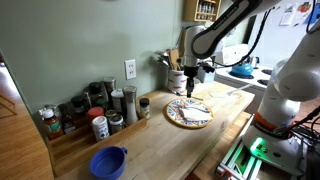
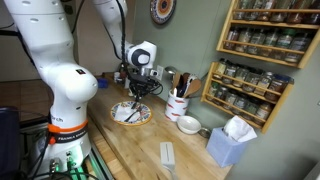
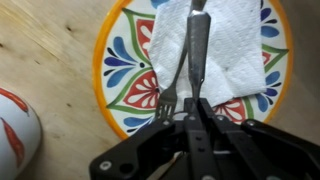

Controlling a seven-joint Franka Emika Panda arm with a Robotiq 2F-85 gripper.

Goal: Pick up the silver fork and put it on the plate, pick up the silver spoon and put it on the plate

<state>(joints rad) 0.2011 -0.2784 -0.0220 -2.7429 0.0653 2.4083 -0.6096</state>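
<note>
The fork [image 3: 168,92] already lies on the plate [image 3: 118,65], so the spoon step is in hand. The gripper [image 3: 196,112], narrow, seems to pinch the spoon [image 3: 198,45] over the plate's napkin [image 3: 232,50]; next, lower it to the plate and open.

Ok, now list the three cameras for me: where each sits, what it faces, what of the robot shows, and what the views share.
Exterior view: sits across the wooden counter, faces the wall lined with jars; shows the arm and the gripper over the plate.
Exterior view: sits beside the base, faces the spice rack; shows base, arm and gripper.
Wrist view: looks straight down on the plate, with the fork on a napkin; the gripper enters from the bottom.
Shared: all three show plate and gripper.
</note>
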